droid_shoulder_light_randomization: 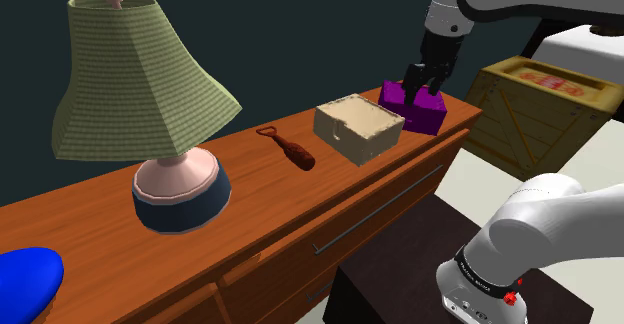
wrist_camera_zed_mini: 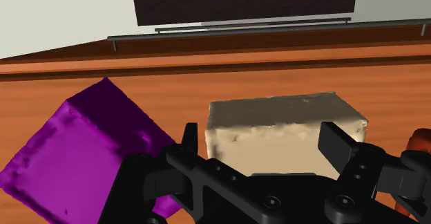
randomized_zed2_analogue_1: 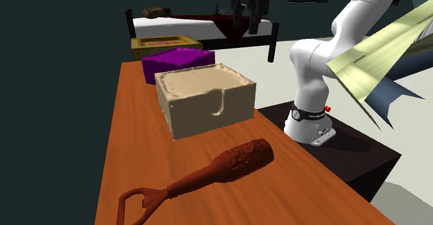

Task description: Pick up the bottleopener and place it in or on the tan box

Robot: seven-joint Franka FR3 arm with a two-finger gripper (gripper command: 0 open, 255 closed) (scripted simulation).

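Claw: gripper (droid_shoulder_light_randomization: 424, 84) (wrist_camera_zed_mini: 262, 143) has its fingers (wrist_camera_zed_mini: 190, 138) spread wide with nothing clasped. The wrist view looks past the gap onto the tan box.
Claw position: I see it up in the air, off to one side of the purple box (droid_shoulder_light_randomization: 420, 118) (randomized_zed2_analogue_1: 177, 62) (wrist_camera_zed_mini: 76, 146) at the far end of the dresser top. From the shoulder view alone I cannot tell whether the tips touch it.
Bottle opener: reddish-brown bottle opener (droid_shoulder_light_randomization: 290, 149) (randomized_zed2_analogue_1: 215, 171) lies flat mid-top on the dresser (droid_shoulder_light_randomization: 260, 207) (randomized_zed2_analogue_1: 132, 133) (wrist_camera_zed_mini: 207, 84), between the lamp and the tan box and touching neither. Its loop end points toward the back edge and its fat handle toward the front edge.
Possible opener in wrist view: the red-brown sliver (wrist_camera_zed_mini: 418, 141) beside the tan box is probably that handle, though too little of it shows.
Tan box: tan box (droid_shoulder_light_randomization: 360, 127) (randomized_zed2_analogue_1: 205, 102) (wrist_camera_zed_mini: 283, 129) is flat-topped with a notch in one wall. It sits near the front edge, just beside the purple box.
Lamp: lamp (droid_shoulder_light_randomization: 150, 82) has a green ribbed shade and a pink-and-blue base, and stands upright well apart from the claw.
Off the dresser: a wooden crate (droid_shoulder_light_randomization: 545, 92) (randomized_zed2_analogue_1: 163, 44) stands beyond the purple box's end.
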